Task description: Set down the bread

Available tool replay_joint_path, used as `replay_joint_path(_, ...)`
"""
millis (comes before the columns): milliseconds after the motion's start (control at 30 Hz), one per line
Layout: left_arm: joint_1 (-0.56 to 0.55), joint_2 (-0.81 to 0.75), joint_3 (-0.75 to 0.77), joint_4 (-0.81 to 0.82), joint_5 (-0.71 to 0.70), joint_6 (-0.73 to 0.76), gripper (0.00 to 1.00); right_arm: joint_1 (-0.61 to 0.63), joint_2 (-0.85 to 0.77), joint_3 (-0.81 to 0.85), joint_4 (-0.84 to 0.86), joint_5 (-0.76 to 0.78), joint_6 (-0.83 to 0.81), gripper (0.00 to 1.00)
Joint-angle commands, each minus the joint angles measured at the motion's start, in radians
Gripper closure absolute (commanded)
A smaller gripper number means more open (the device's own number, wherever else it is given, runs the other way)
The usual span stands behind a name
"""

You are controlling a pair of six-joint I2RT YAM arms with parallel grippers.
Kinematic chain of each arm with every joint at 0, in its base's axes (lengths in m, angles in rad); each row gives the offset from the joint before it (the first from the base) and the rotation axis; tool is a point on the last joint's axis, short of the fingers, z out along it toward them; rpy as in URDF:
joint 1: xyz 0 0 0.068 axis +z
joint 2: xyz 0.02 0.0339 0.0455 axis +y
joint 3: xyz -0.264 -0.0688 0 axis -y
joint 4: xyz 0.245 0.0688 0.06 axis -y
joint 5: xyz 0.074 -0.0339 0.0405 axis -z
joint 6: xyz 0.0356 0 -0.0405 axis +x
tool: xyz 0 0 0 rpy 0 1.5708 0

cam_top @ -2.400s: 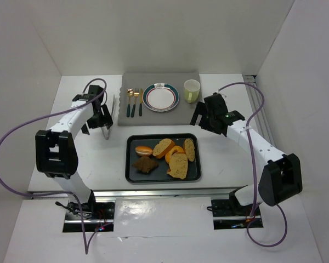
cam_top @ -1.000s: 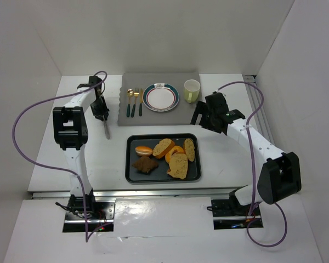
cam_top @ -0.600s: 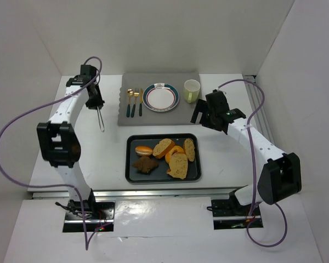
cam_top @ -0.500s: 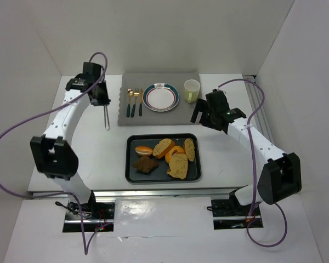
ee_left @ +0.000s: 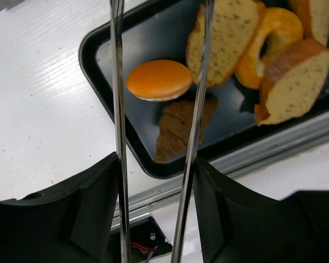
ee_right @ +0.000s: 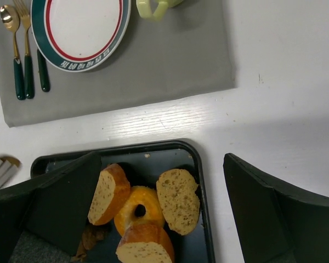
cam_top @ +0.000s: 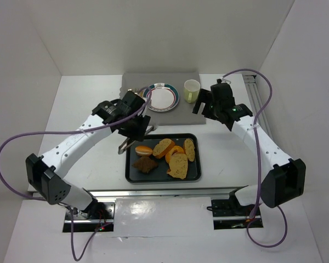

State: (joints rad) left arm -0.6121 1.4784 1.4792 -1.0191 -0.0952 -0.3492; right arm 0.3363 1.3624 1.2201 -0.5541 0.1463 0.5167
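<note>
Left pincer [ee_left: 156,161] is gripping tongs [ee_left: 118,109], spread near the bun [ee_left: 158,80]; right pincer [ee_right: 160,164] is hanging released. Bun's looking soft and light, so I'd be pinching its sides gently.

Bright, even light from above. Soft shadows fall on the white counter [cam_top: 88,159]. The near metal plate [cam_top: 164,211] glares. Not all views are sharp.

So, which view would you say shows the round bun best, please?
Left wrist view: the bun lies large and whole on the tray. The top view shows it small; the right wrist view misses it.
</note>
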Motion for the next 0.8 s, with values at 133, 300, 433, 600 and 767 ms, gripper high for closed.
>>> replay_joint_path(133,-0.142,-0.047,0.039,-0.041,-0.04,-0.024,0.36,-0.013,-0.04,0.024,0.014,0.022,-0.01,0.0)
replay_joint_path(300,-0.228,0.006,0.039,-0.021,-0.093,-0.033,0.34,-0.013,-0.075,-0.013,0.014,0.035,0.0,0.0)
replay_joint_path(433,-0.279,0.077,0.073,-0.036,-0.187,-0.054,0.33,-0.013,-0.086,-0.024,0.014,0.044,0.0,0.0)
replay_joint_path(600,-0.291,0.131,0.055,-0.006,-0.155,-0.054,0.33,-0.013,-0.086,-0.033,-0.006,0.044,0.0,0.0)
replay_joint_path(767,-0.301,0.171,0.046,0.005,-0.133,-0.063,0.33,-0.013,-0.086,-0.033,-0.006,0.055,0.0,0.0)
